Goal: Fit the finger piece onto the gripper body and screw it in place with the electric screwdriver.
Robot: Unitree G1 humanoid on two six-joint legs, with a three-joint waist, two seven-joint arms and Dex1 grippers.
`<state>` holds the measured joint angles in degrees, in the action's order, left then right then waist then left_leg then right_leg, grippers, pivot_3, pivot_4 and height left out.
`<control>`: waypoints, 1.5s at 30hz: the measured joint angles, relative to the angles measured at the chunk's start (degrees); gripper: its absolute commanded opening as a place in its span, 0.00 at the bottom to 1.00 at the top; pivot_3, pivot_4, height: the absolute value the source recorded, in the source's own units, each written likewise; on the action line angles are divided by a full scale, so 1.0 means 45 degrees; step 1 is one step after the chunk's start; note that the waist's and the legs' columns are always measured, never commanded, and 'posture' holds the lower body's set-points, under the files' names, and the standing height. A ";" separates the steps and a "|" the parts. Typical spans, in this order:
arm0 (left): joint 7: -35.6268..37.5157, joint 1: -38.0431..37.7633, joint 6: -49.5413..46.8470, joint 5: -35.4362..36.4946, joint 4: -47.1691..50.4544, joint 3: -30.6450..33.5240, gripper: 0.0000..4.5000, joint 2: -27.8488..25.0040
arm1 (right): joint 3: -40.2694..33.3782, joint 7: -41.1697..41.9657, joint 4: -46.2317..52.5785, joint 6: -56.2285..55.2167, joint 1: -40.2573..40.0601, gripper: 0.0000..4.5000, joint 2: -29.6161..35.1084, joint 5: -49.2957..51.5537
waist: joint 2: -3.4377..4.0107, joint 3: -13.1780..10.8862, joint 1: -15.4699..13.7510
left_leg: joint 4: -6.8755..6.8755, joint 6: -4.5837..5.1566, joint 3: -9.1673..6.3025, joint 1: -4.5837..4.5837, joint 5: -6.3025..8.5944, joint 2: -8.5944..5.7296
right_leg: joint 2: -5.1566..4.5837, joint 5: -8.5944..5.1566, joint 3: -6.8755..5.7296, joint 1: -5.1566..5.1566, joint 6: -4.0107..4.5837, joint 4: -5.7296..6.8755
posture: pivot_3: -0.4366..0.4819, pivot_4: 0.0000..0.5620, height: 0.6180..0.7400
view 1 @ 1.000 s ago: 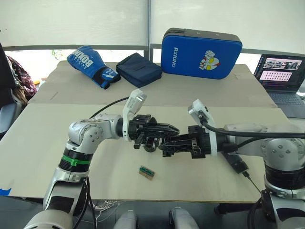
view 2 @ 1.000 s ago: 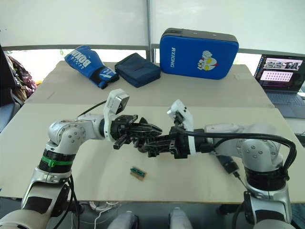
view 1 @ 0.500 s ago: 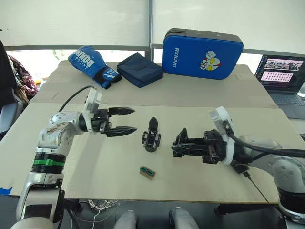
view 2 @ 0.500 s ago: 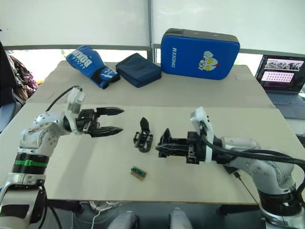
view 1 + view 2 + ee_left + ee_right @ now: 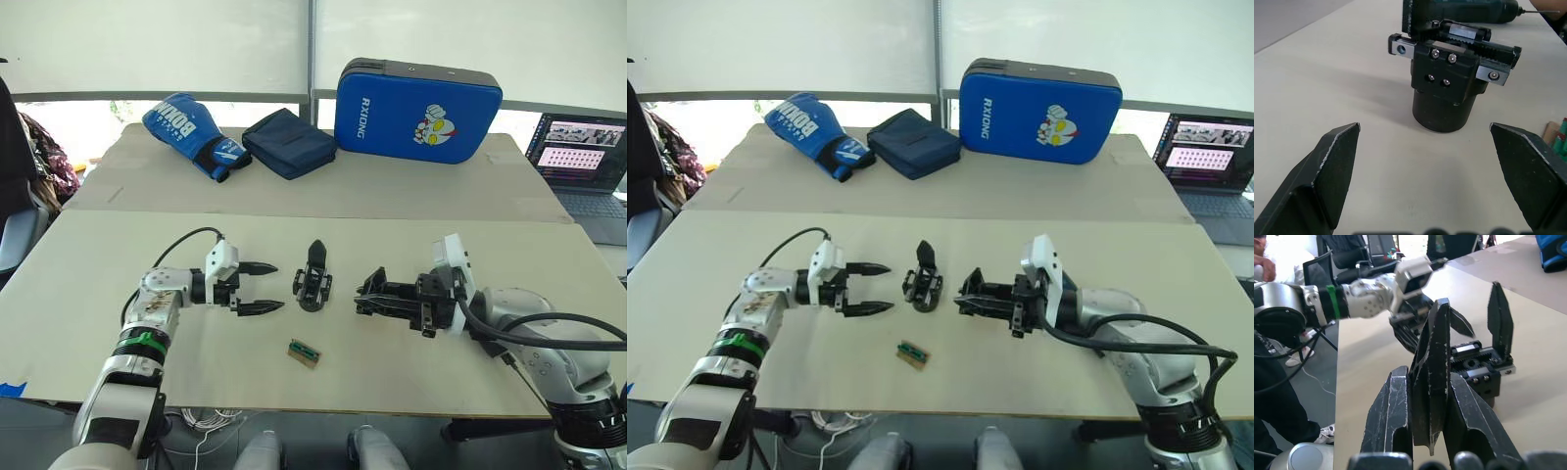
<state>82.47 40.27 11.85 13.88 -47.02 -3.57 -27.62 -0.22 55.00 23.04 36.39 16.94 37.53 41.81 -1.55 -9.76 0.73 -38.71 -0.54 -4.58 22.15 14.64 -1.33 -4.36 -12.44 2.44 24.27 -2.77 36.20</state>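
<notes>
The gripper body [image 5: 312, 290] stands on the near table, with one black blade upright on its top. My left gripper [image 5: 263, 287] hovers just left of it, open and empty, its fingertips [image 5: 1347, 134] spread wider than the body [image 5: 1445, 83]. My right gripper [image 5: 365, 297] is a short way right of the body, shut on the finger piece [image 5: 1432, 377], whose point sticks out past its fingers. Beyond the body, in the left wrist view, the electric screwdriver [image 5: 1464, 11] lies flat; in the head views my right arm covers most of it.
A tiny green-topped brown block [image 5: 303, 353] lies in front of the body. On the far table are a blue boxing glove [image 5: 191, 132], a navy pouch [image 5: 287, 143] and a blue pad [image 5: 416, 98]. A laptop [image 5: 578, 147] sits at the right.
My left gripper let go of the finger piece, opened, drew back left and sank low. The body still stands on the table. My right gripper pulled back right, still holding the finger piece.
</notes>
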 measured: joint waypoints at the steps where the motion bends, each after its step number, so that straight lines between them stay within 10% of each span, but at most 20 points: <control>1: 0.0020 0.0214 0.0224 -0.0140 -0.0340 -0.0042 1.00 0.0154 | 0.0042 0.0013 -0.0026 -0.0076 0.0017 0.09 -0.0042 -0.0044 | 0.0000 0.0000 0.0000 | -0.0001 0.0000 0.0000 -0.0002 0.0000 0.0000 | 0.0001 0.0000 0.0000 -0.0004 -0.0001 0.0000 | 0.48 0.27 1.00; 29: 0.0052 0.1808 0.2086 -0.1621 -0.3803 -0.0344 1.00 0.2152 | 0.0221 -0.0054 0.0348 -0.0304 -0.0555 0.09 -0.0156 -0.0497 | -0.0001 0.0000 0.0017 | -0.0023 0.0013 -0.0003 0.0003 0.0008 -0.0007 | 0.0000 0.0003 0.0001 -0.0007 -0.0009 0.0007 | 0.48 0.27 1.00; 35: 0.0081 0.1809 0.2181 -0.1621 -0.3869 -0.0320 0.53 0.2138 | 0.0200 -0.0054 0.0361 -0.0302 -0.0555 0.09 -0.0061 -0.0497 | -0.0001 0.0000 0.0017 | -0.0024 0.0013 -0.0003 0.0000 0.0008 -0.0007 | 0.0001 0.0004 0.0001 -0.0008 -0.0010 0.0009 | 0.48 0.27 1.00; 45: 0.0031 0.1802 0.2389 -0.1698 -0.3915 -0.0296 0.51 0.2098 | 0.0618 -0.0411 0.0010 -0.0831 0.0657 0.09 -0.1191 -0.1125 | -0.0001 0.0000 0.0059 | -0.0030 0.0013 -0.0003 -0.0006 0.0007 -0.0007 | 0.0004 0.0005 0.0003 -0.0005 -0.0010 0.0028 | 0.48 0.27 1.00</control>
<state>82.61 48.38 22.61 6.24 -64.64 -4.90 -18.18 2.56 53.15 23.09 32.65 19.90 32.17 36.75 -1.55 -9.76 1.00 -38.84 -0.48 -4.59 22.12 14.68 -1.36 -4.34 -12.42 2.46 24.25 -2.82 36.33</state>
